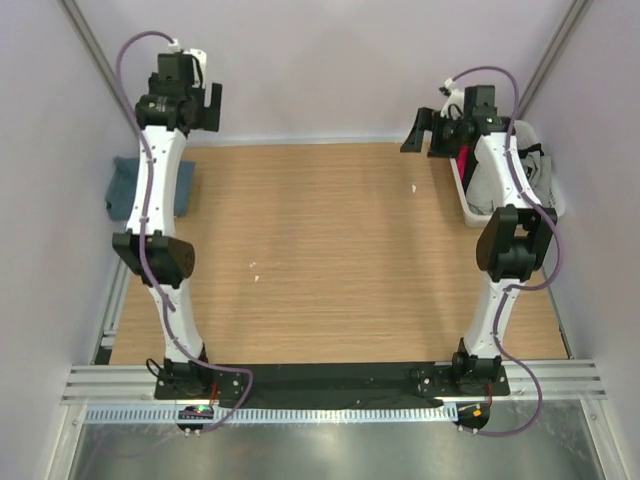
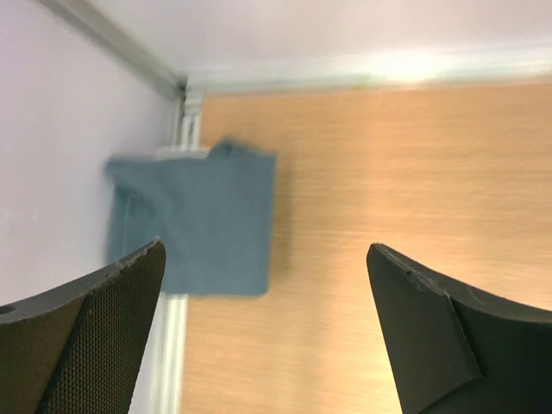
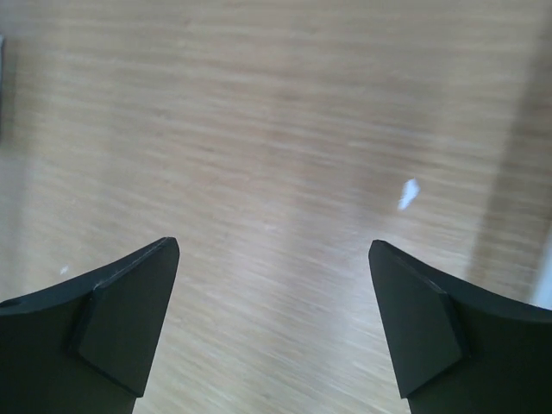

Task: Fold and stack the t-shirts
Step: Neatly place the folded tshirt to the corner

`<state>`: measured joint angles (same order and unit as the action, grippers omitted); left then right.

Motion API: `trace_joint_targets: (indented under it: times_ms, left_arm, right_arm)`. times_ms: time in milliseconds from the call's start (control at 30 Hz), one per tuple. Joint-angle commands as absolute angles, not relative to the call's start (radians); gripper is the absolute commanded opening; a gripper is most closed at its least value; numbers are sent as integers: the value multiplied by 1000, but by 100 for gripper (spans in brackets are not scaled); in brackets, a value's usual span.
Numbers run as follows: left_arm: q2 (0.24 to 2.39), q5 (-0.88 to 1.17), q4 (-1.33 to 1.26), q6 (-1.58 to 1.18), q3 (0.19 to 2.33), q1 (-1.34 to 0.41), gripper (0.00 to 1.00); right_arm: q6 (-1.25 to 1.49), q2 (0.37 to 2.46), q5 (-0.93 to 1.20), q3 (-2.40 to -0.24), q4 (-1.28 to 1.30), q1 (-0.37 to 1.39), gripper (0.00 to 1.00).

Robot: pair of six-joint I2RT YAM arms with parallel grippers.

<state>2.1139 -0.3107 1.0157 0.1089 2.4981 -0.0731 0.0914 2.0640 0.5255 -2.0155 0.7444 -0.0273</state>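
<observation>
The folded slate-blue t-shirt [image 1: 120,190] lies at the far left edge of the counter [image 1: 330,250]; the white bin [image 1: 468,208] at far right holds crumpled light and dark cloth [image 1: 538,168]; the left fingers [image 2: 103,319] and right fingers [image 3: 112,319] are spread wide, gripping nothing.

Soft cloth t-shirt [image 2: 203,220], matt wood-grain table [image 1: 330,250].

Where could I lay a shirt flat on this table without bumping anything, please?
The wide middle of the wooden table is bare, between the folded blue t-shirt at the left edge and the white bin at the right. Those sides are crowded, with the left claw and right claw open nearby.
</observation>
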Motion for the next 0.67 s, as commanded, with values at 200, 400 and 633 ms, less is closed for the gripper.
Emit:
trace_joint_targets:
  times_ms: [200,400,633]
  left_arm:
    - [1704,-158,765,-27,2208,-213,100]
    - [1697,-275,753,20,2060,-336,100]
    - [1718,-210,767,-38,2017,-368,100]
  right_arm:
    - [271,1853,-60,-2126,658,-25,100]
    - [219,1677,-215,-1791,620,-3,100]
    - [193,1566,-225,-1618,577,-3,100]
